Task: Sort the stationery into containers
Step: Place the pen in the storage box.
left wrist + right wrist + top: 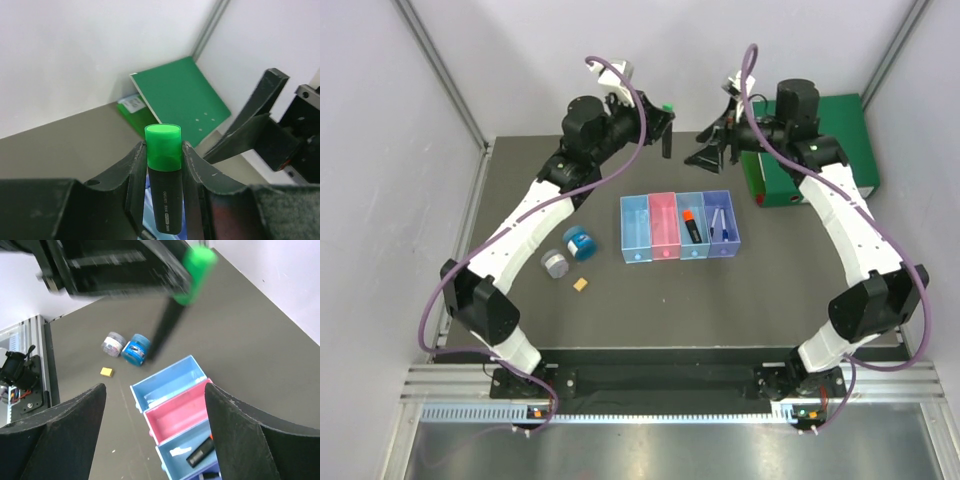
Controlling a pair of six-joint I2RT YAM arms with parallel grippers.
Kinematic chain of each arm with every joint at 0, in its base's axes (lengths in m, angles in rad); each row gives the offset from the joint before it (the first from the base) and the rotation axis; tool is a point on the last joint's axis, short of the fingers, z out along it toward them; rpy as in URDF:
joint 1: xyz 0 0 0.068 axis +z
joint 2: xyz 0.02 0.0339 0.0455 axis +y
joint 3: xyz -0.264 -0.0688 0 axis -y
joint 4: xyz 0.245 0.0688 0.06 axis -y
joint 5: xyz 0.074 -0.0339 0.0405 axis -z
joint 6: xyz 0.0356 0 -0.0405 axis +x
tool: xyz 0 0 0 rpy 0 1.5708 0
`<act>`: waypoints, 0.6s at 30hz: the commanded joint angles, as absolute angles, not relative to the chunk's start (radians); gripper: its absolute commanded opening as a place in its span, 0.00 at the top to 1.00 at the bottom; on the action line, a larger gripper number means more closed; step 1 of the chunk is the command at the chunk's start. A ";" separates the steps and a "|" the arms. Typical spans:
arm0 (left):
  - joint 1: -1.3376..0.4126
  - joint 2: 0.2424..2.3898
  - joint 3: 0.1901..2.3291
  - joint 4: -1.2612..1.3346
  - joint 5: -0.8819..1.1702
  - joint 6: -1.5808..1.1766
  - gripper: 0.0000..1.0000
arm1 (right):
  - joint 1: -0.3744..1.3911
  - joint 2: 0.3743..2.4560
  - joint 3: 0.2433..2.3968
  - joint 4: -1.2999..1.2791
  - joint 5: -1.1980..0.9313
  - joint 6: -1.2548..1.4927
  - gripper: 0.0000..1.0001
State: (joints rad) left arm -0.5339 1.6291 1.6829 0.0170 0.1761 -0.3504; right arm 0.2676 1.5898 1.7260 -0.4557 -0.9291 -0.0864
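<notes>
Dark grey tabletop (650,310), enclosed by pale walls on three sides; items recorded from the near edge outward. Nearest on the left lies a tiny yellow block (580,284); just beyond it stands a grey round tin (555,263), with a blue round tin (578,241) just beside it, the two close but whether touching cannot be told. At mid-table sits the row of four joined bins: left light blue bin (636,228) and pink bin (663,226), both without contents; second light blue bin (682,240) holding an orange-capped highlighter (691,226); purple bin (735,238) holding two thin white pens (721,224) (cap colours too small to confirm). Beyond the bins, raised well above the table, the left gripper (163,155) is clamped on a green-capped highlighter (164,200), cap uppermost, body hanging down; the fingers press the sides of the cap. Facing it, near but apart, the right gripper (155,390) has its fingers spread wide, nothing between them. Farthest right, a green binder (820,150) lies against the rear wall.
</notes>
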 commanded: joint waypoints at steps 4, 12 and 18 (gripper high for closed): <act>-0.583 1.632 1.720 0.176 0.250 -0.437 1.00 | 0.359 1.577 1.735 -0.335 -0.832 -0.118 0.22; -0.598 1.611 1.706 0.199 0.276 -0.448 1.00 | 0.384 1.629 1.770 -0.319 -0.782 -0.124 0.27; -0.600 1.594 1.680 0.196 0.291 -0.436 1.00 | 0.393 1.637 1.779 -0.308 -0.755 -0.110 0.63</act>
State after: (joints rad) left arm -0.5964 1.6470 1.6825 0.1291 0.2649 -0.4286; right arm 0.3737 1.6344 1.7290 -0.3740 -0.7788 -0.1074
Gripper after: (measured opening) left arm 0.351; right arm 0.530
